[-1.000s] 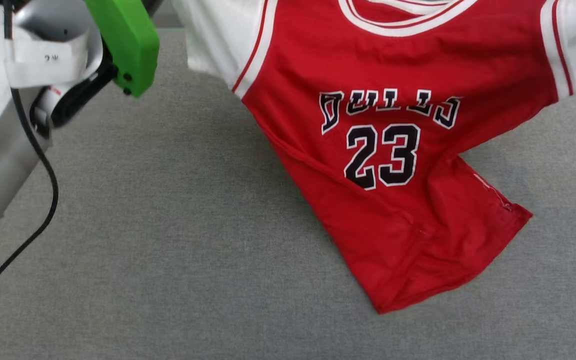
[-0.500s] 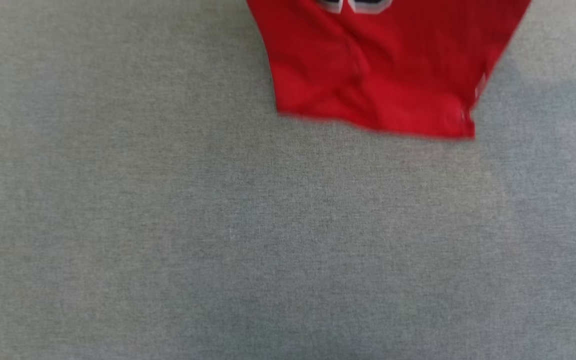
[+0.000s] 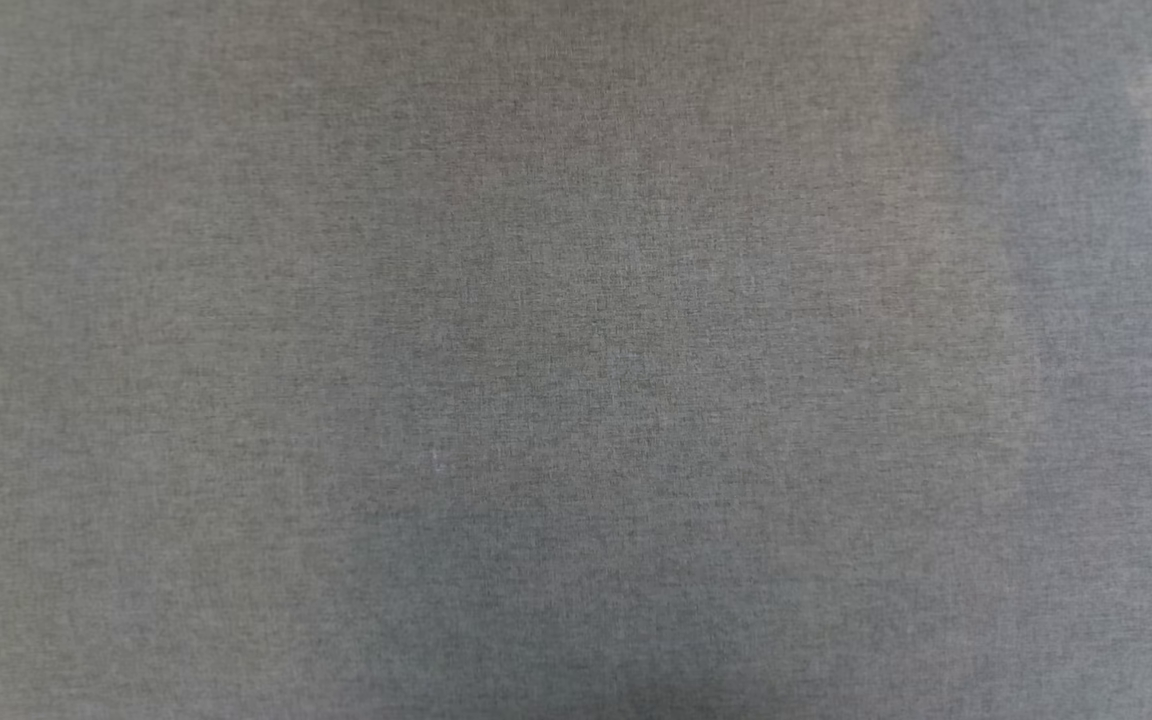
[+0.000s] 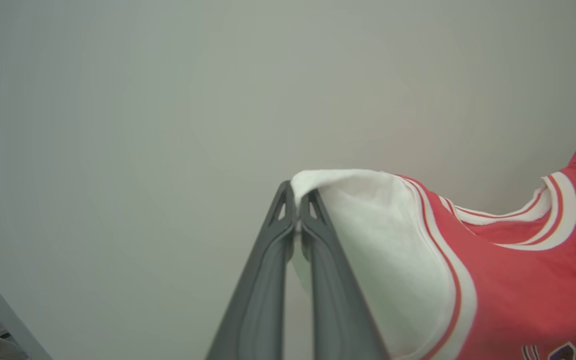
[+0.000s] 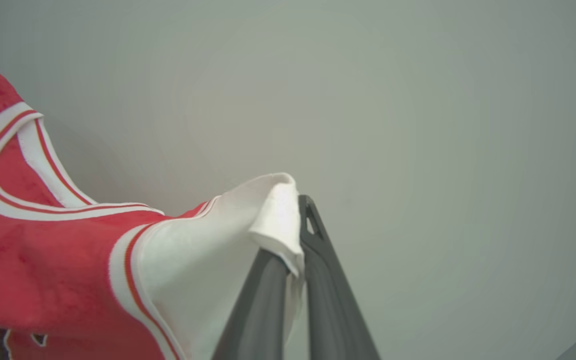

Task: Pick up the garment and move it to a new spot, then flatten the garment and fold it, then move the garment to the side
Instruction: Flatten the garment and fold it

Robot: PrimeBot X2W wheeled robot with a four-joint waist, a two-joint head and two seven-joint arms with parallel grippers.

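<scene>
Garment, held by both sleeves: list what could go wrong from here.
1. The left gripper pinches only the edge of a white sleeve at its very tip; the cloth may slip out.
2. At the right gripper, the other sleeve is draped over the jaws and could snag on release.
3. The garment sags between them, so it may land creased.

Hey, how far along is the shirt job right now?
Pickup looks done: the left gripper and right gripper are each shut on a white sleeve, the garment hanging between them. The move is in hand. Laying it down, flattening, folding and setting aside remain.
</scene>
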